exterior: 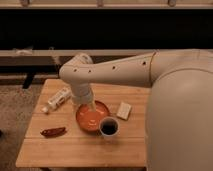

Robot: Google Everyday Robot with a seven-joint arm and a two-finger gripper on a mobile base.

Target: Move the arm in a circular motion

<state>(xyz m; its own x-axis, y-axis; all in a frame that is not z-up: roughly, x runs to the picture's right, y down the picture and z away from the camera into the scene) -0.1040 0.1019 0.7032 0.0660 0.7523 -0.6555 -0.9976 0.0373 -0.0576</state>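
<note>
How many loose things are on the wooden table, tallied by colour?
Orange: 1, the bowl
Dark: 1, the cup
White: 2, the tube and the block
Red: 1, the long item
Total: 5
The gripper, at the tip of the arm, is over the bowl.

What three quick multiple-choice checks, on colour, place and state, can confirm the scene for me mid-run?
1. The arm is: A cream-white; B black; C blue.
2. The gripper is: A out of view; B over the orange bowl; C raised above the elbow.
3. The white tube is: A standing upright; B inside the bowl; C lying on its side.
Answers: 1 A, its rounded segments are cream-white; 2 B, the narrow tip hangs above the bowl; 3 C, it rests flat on the table.
</note>
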